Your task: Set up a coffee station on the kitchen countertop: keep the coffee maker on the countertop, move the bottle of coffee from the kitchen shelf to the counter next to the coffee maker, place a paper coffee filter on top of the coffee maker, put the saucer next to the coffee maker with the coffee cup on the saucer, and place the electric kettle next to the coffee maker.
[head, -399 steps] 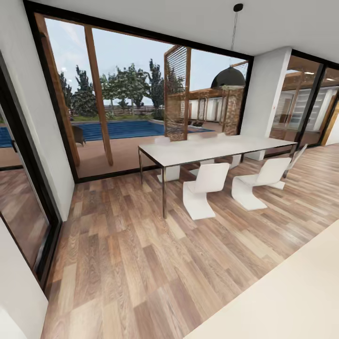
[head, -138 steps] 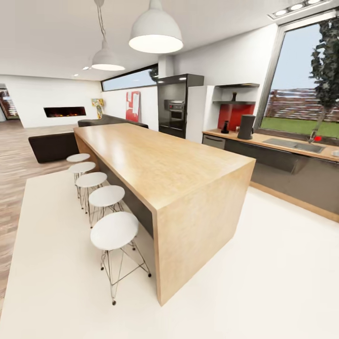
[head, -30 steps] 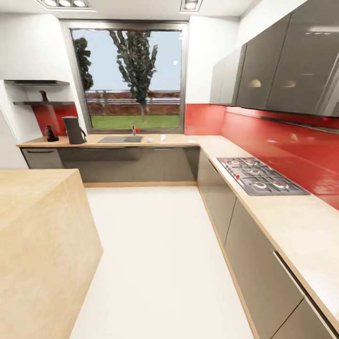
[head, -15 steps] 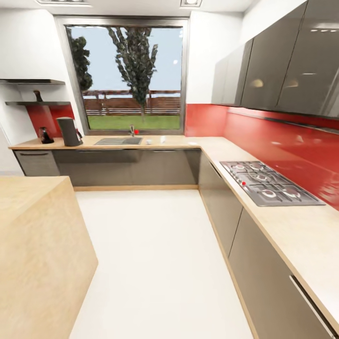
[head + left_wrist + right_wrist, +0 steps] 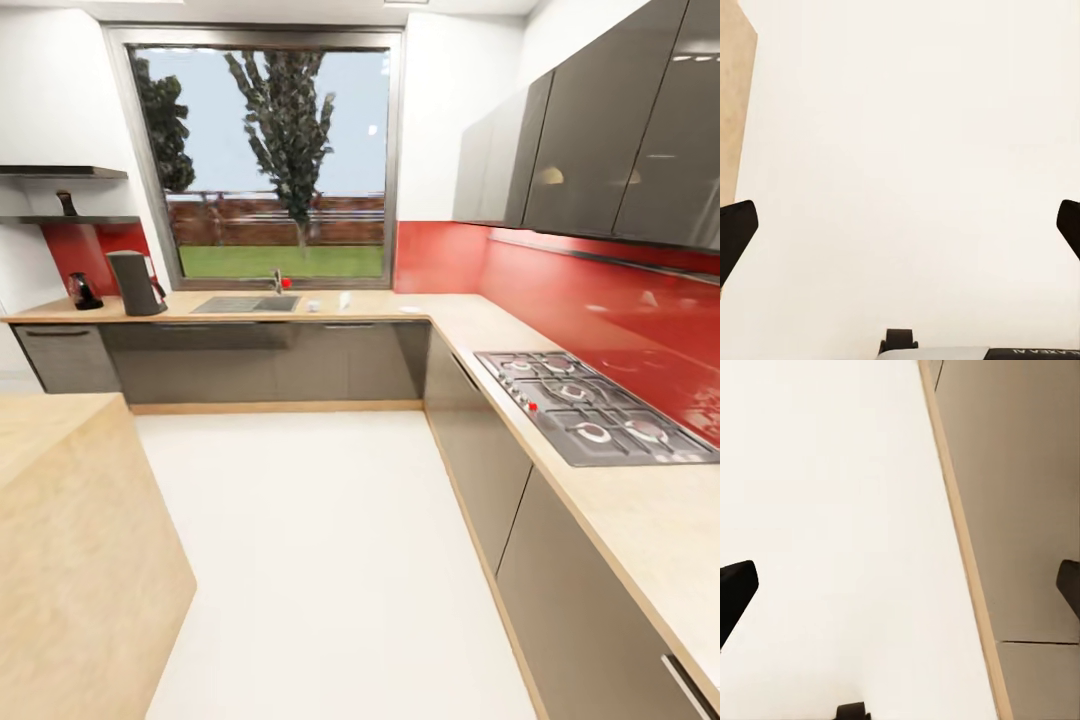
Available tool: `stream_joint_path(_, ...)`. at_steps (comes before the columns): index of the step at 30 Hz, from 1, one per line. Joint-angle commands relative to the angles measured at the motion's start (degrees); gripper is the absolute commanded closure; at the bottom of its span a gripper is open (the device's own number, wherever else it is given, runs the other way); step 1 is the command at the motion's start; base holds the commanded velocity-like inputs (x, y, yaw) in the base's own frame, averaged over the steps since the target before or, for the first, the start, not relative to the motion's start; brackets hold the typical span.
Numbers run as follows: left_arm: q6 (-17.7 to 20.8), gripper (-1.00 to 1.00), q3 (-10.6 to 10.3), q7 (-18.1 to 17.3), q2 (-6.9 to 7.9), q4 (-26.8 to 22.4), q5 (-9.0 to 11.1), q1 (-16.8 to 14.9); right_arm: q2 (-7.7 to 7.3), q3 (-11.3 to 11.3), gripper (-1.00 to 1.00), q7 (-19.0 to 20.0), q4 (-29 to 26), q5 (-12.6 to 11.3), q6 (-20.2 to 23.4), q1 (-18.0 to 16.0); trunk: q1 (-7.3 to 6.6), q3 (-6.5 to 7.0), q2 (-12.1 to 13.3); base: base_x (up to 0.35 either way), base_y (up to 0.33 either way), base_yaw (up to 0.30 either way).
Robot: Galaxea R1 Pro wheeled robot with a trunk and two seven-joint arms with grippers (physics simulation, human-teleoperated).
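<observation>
One coffee maker (image 5: 135, 283) and one electric kettle (image 5: 82, 291) stand on the far surface (image 5: 380, 300); one bottle of coffee (image 5: 67, 203) sits on the kitchen shelf (image 5: 75, 220). Both my jaws hang released over the floor (image 5: 320, 540).

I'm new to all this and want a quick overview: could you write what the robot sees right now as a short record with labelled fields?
Room: kitchen, white floor, big window
Coffee maker: on the far countertop, at its left end
Electric kettle: on that countertop, left of the coffee maker
Kitchen shelf: on the wall above them, a small dark item on it, too small to identify
Sink: under the window
Hob: on the right-hand counter
Left fingers: spread apart, empty, over the floor
Right fingers: spread apart, empty, beside cabinet fronts
</observation>
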Motion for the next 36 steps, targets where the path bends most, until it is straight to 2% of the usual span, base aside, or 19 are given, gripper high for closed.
stream_joint_path(1,-0.2,-1.0,0.1,0.0,-0.01,0.0,0.0,0.0,0.0,-0.1,-1.0,0.0,0.0,0.0,-0.2,0.0,0.07,-0.12,-0.1,0.339,0.0,0.0)
stream_joint_path(22,-0.2,-1.0,0.1,0.0,-0.01,0.0,0.0,0.0,0.01,-0.1,-1.0,-0.2,0.1,0.0,-0.2,0.0,0.07,-0.12,-0.1,0.339,0.0,0.001)
stream_joint_path(29,-0.2,-1.0,0.1,0.0,-0.01,0.1,0.0,0.0,0.01,-0.1,-1.0,-0.2,0.1,0.0,-0.2,0.0,0.07,-0.12,-0.1,0.339,0.0,0.168)
stream_joint_path(36,-0.2,-1.0,0.1,0.0,-0.01,0.0,0.0,0.0,0.01,-0.1,-1.0,-0.3,0.2,0.0,-0.2,0.0,0.07,-0.12,-0.1,0.339,0.057,0.016)
